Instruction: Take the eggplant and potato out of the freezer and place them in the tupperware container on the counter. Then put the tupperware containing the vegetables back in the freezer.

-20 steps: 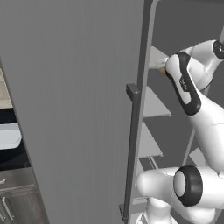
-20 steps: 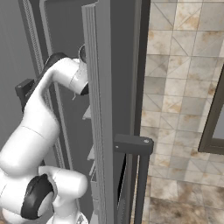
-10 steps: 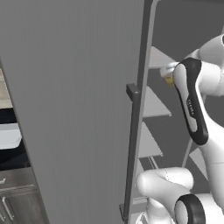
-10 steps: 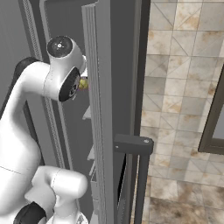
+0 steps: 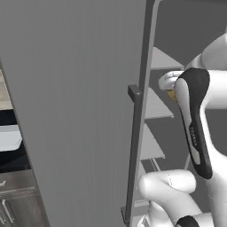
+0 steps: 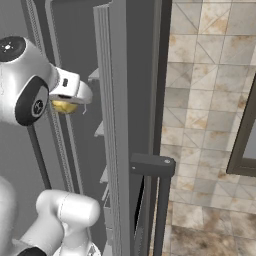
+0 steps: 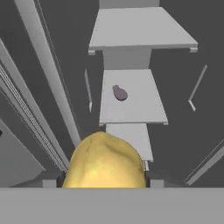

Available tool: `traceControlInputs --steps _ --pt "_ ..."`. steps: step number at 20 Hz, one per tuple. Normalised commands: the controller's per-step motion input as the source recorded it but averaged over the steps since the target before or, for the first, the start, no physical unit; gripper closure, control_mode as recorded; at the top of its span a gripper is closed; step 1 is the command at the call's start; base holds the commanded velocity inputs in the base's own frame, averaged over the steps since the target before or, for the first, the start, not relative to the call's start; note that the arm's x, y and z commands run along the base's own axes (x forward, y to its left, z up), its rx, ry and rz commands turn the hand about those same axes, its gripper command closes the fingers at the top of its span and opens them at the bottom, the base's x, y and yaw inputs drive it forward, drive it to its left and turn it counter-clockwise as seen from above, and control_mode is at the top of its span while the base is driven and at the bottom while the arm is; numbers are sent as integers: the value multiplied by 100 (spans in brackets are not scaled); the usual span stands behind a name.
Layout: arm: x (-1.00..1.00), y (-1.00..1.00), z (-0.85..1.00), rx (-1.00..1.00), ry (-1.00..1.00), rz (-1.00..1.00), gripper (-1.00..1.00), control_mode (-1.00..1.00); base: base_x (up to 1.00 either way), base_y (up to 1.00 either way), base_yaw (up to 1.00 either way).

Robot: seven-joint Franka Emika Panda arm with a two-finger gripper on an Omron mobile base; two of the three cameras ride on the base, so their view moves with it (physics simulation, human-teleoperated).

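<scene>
The gripper (image 7: 105, 183) is closed tight on the potato (image 7: 105, 162) and holds it up in the air inside the open freezer (image 5: 80, 111). The eggplant (image 7: 119, 92) lies on a grey shelf (image 7: 131, 105) further in. The tupperware container (image 5: 9, 137) sits on the counter (image 5: 11, 159), left of the freezer door

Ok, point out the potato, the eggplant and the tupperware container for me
potato (image 7: 105, 161): hand view, middle of its yellow top, at the gripper.
eggplant (image 7: 119, 93): hand view, its purple body on a freezer shelf.
tupperware container (image 5: 9, 137): left base view, its pale side wall.
</scene>
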Motion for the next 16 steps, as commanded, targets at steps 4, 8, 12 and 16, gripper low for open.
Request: traceControlInputs --steps 4,8,12,16 --pt "-53 46 -10 -20 -22 -3 100 -100 0 0 0" --pt "-40 27 -8 -17 -17 -1 100 -100 0 0 0" --pt "-25 7 -7 -8 -2 0 100 -100 0 0 0" --pt "-27 0 0 0 0 0 100 -100 0 0 0"
